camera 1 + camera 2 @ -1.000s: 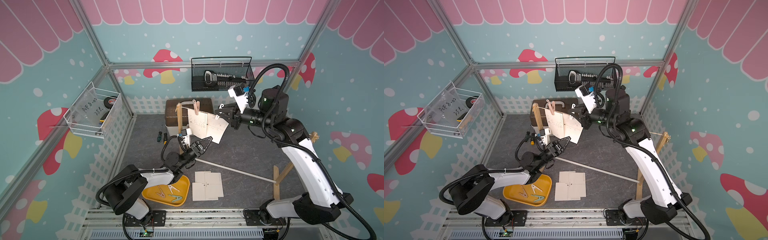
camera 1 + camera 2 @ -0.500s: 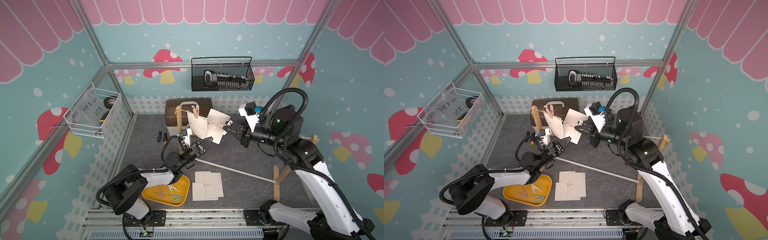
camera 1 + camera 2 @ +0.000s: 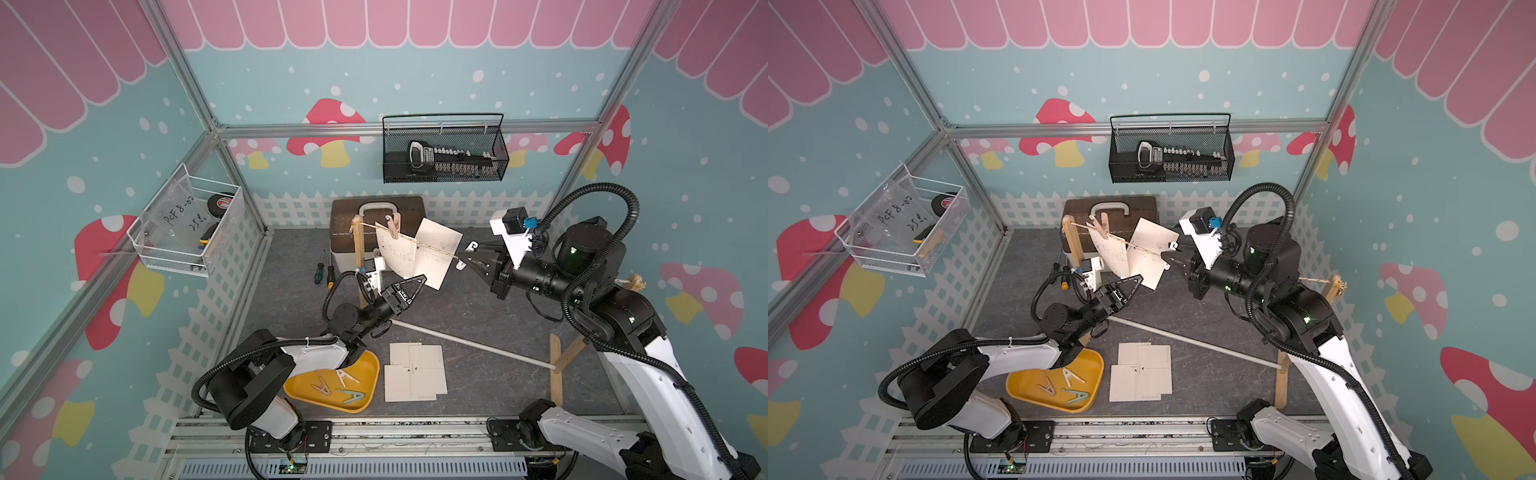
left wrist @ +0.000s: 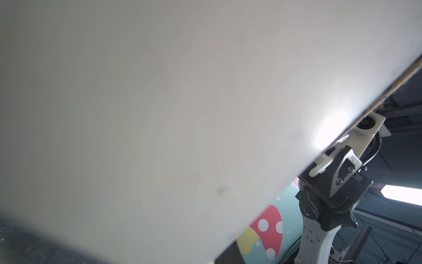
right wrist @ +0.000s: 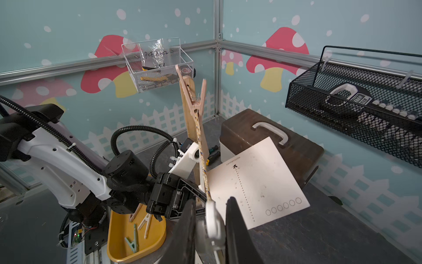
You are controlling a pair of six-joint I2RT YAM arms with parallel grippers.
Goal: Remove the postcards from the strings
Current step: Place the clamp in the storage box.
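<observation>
Right hand [image 3: 467, 257] has backed off along the string [image 3: 432, 248], pinching the white peg [image 5: 212, 217]. Left hand [image 3: 417, 282] is pressed shut on the loose postcard [image 3: 438, 266]. We still see a second postcard [image 3: 397, 257] under the pink peg [image 3: 394, 226]; next up.

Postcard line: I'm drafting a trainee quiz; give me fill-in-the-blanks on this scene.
1. The yellow plastic tray holds ___ clothes pegs.
2. ___ cream-white square postcards lie on the grey table.
3. The right gripper pinches a ___ peg at the beige twisted twine.
4. The left gripper is shut on a hanging ___.
Answers: three; three; white; postcard.
</observation>
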